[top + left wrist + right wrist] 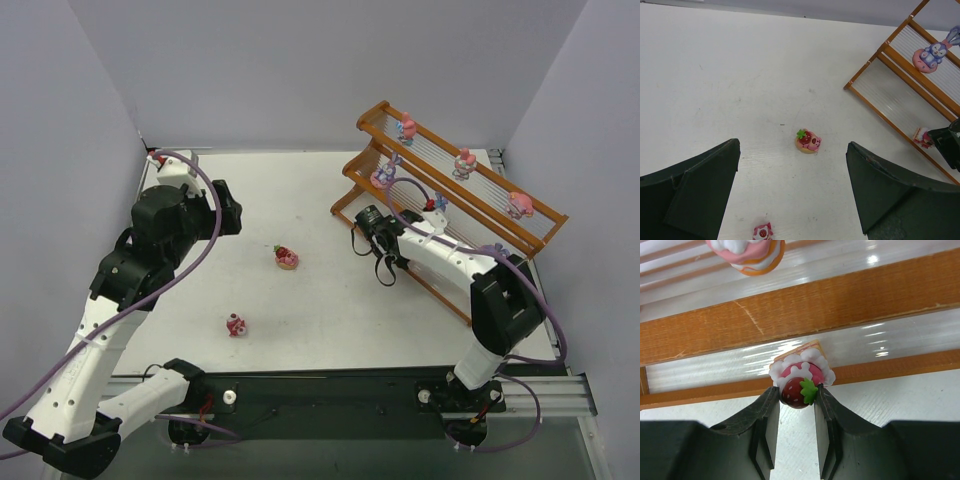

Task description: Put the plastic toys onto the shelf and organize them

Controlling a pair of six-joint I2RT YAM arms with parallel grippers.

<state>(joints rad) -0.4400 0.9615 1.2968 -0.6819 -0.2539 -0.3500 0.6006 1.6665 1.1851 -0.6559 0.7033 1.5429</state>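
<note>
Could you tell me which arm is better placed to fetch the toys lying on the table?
The left: the left pincer is open and empty, while the right pincer is shut on a strawberry toy at the shelf.

- The shelf [862,68] is stood on the white table [320,190], right rear.
- A pink, leaf-topped toy [287,257] is laid mid-table.
- A red-pink toy [237,325] is laid nearer the front.
</note>
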